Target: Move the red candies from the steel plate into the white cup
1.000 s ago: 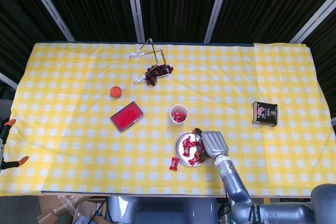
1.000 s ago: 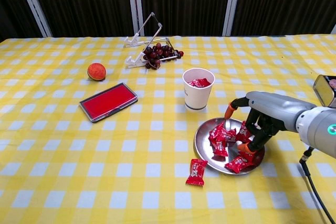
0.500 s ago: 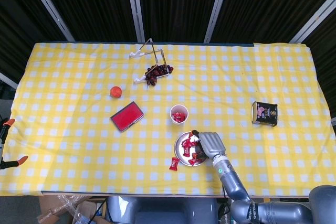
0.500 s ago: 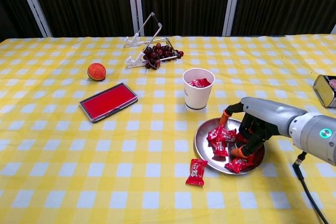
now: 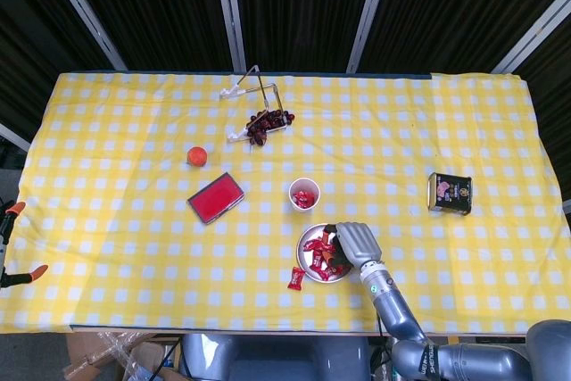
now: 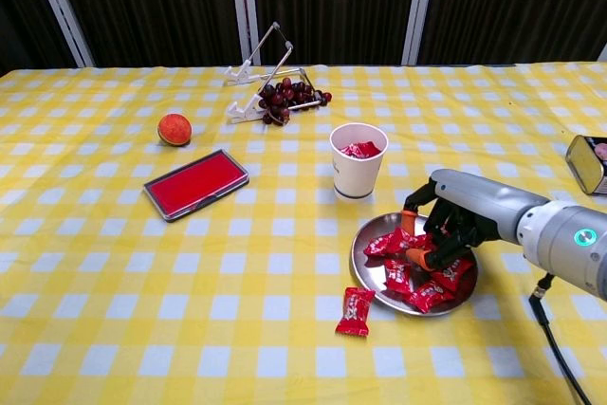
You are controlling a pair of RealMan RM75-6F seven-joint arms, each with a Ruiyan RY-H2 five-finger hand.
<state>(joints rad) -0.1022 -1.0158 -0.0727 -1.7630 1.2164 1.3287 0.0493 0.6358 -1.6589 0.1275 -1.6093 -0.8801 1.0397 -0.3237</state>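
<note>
The steel plate (image 6: 369,267) (image 5: 304,244) lies near the table's front edge and holds several red candies (image 6: 424,279). My right hand (image 6: 457,219) (image 5: 353,242) reaches into it from the right, fingers curled down among the wrappers. Its thumb and a finger pinch one red candy (image 6: 387,244) at the plate's left side. The white cup (image 6: 358,166) (image 5: 304,194) stands upright just behind the plate, with red candy inside. One more red candy (image 6: 355,311) (image 5: 296,278) lies on the cloth in front of the plate. My left hand is open at the far left.
A red flat case (image 6: 195,183) and an orange fruit (image 6: 174,128) lie to the left. Dark grapes (image 6: 287,97) sit by a wire stand at the back. A small tin (image 5: 450,193) stands at the right. Yellow checked cloth covers the table.
My right hand has curled its fingers tighter and slid left across the plate, shifting some of the candies a little. One candy now sits between thumb and finger.
</note>
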